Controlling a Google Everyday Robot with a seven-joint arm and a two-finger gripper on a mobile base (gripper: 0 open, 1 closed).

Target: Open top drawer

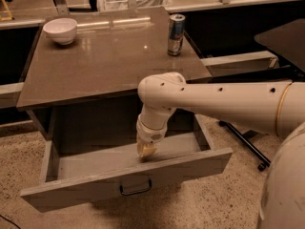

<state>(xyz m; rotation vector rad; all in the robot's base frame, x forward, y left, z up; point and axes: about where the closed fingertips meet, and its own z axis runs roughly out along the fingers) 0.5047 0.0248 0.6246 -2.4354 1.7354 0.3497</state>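
Note:
The top drawer point(71, 187) stands pulled well out from under the brown table top, showing its plain grey inside. Its small black bar handle point(136, 190) sits at the centre of the front. My gripper point(146, 151) hangs from the white arm that comes in from the right. It points down inside the drawer, just behind the front panel and above the handle. The lower drawers are hidden beneath the open one.
On the table top point(109, 56) stand a white bowl point(60, 30) at the back left and a drink can point(176, 34) at the back right. A dark table point(286, 37) is at the right, with a wheeled stand leg point(248, 149) on the speckled floor.

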